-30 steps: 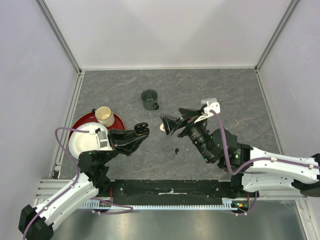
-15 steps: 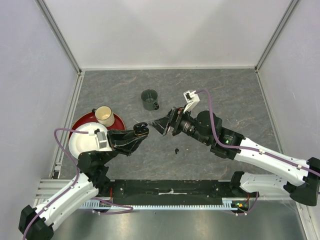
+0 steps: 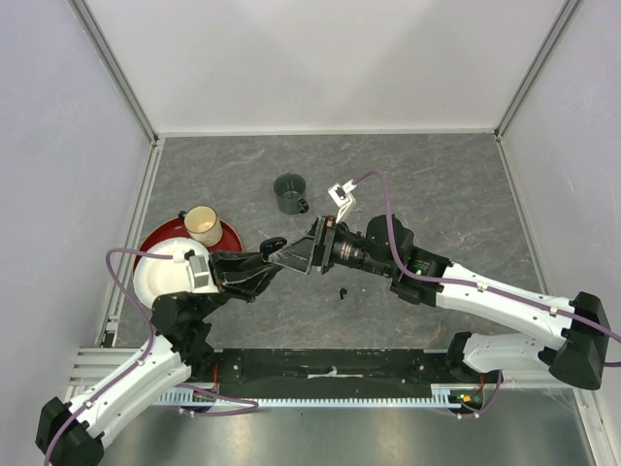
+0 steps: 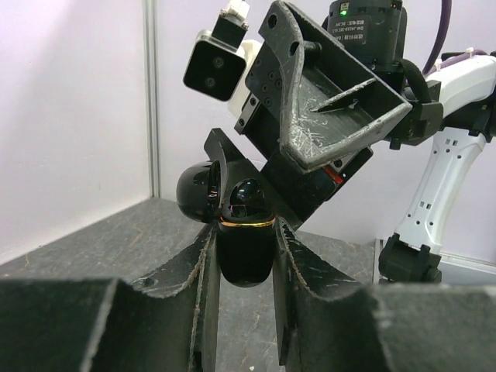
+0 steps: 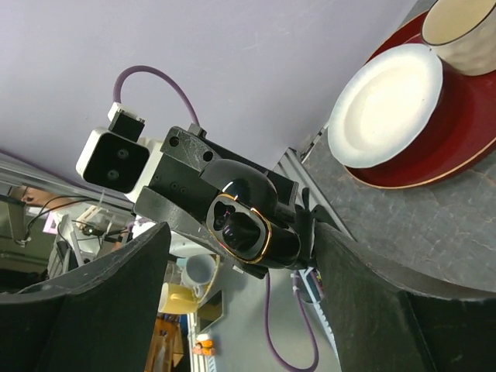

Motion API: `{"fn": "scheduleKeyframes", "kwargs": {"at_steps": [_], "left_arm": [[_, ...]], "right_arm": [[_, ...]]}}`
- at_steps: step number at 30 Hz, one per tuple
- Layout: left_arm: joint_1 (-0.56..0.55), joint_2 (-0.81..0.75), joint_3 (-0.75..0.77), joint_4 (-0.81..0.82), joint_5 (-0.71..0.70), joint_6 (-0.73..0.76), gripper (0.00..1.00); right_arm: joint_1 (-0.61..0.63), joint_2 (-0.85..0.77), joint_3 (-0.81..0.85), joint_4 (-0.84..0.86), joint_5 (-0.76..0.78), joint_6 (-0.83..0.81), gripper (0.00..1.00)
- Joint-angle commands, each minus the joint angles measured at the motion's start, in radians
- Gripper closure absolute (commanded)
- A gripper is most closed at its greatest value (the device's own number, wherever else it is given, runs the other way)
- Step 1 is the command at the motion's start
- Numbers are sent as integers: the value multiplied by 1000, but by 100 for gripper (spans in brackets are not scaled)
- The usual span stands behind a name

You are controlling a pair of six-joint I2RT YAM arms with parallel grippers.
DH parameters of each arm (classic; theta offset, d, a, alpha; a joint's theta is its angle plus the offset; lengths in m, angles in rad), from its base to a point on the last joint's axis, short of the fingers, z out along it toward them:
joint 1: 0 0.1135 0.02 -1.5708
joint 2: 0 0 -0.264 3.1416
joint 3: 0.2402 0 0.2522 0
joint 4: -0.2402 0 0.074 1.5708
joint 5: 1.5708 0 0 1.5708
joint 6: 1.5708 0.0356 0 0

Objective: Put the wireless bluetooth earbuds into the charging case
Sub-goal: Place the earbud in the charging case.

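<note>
My left gripper (image 4: 246,234) is shut on the black charging case (image 4: 246,260), which has a gold rim and stands upright with its lid (image 4: 195,192) hinged open. A rounded black earbud (image 4: 248,200) sits in the case's mouth. In the top view the case (image 3: 275,243) is held above the table left of centre. My right gripper (image 3: 291,257) reaches in from the right and is open. Its two fingers flank the case (image 5: 283,244) without touching it. Another black earbud (image 3: 343,291) lies loose on the table below the right gripper.
A dark green mug (image 3: 289,193) stands behind the grippers. At the left is a red plate (image 3: 233,233) carrying a white dish (image 3: 160,272) and a cream cup (image 3: 203,224). White walls enclose the grey table.
My right arm has swung left and stretched toward the left gripper, so its jaws now sit on either side of the case. The left gripper has held still.
</note>
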Motion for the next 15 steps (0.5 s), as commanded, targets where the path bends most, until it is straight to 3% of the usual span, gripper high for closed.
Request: {"fn": "scheduleKeyframes", "kwargs": {"at_steps": [1,11,13,15], "left_arm": [[-2,0,26,47,-16,42,98],[-2,2,26,45,-12,37,98],[-2,6,26,45,-12,36,98],[-2,10,29,45,-12,33,98]], "right_arm": [[-6,13,-1,74,-30,35,25],[-6,17,11,54,-25,23,49],[-4,23,16,46,-33,15,58],[-6,23,22,42,-30,9,58]]}}
